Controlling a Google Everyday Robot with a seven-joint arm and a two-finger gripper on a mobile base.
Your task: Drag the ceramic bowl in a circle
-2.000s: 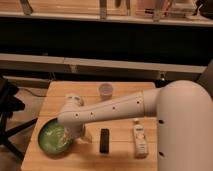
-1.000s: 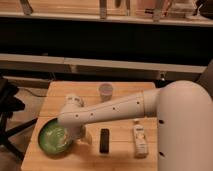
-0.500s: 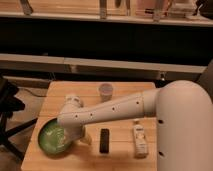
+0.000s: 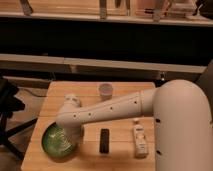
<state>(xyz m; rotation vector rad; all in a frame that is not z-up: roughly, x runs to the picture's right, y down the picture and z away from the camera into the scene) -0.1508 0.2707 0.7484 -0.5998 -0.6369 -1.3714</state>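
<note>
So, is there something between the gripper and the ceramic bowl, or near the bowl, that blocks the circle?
Nothing visible separates them: the gripper is down at the right side of the ceramic bowl, hidden behind the arm's wrist. The nearest thing is the black bar, lying apart to the bowl's right; a wide circle might touch it.

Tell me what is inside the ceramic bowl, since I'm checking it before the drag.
The ceramic bowl shows only its pale speckled centre, no contents visible. Its right side is covered by the arm's wrist, which reaches down there; the gripper itself is hidden behind the wrist.

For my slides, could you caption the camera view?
Gripper at ceramic bowl's right rim on wooden table.
</note>
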